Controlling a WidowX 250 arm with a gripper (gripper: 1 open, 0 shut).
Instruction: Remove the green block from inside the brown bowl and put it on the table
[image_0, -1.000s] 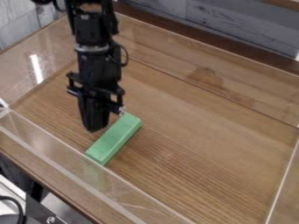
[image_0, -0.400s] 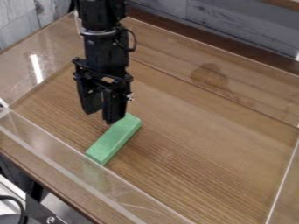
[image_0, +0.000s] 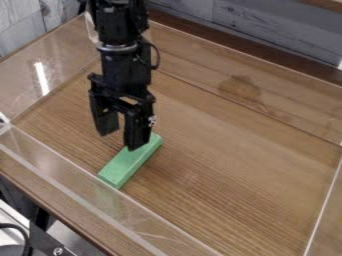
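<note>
From the one camera view, high and off to the side: the black robot gripper (image_0: 120, 126) now hangs with its two fingers spread wide and nothing between them, and a second ago they were already open near the end of the bright green, matte rectangular block (image_0: 130, 162). Since then the gripper has shifted a little, and the block has not budged. It lies flat on the brown wood-grain desk (image_0: 241, 150), just below and a touch in front of the open fingers, apart from them as far as this angle shows. That reads as an approach: the block is down and not yet gripped, so the task looks unfinished, with the grasp still ahead, by my judgement. No brown bowl shows anywhere in this view.

Now the block itself: a plain elongated bar, even green on every face that shows, no markings, edges crisp. It rests on a long face, angled diagonally across the grain, near the low clear acrylic wall (image_0: 54, 165) at the front edge but not touching it. It sits level and looks stable.
</note>
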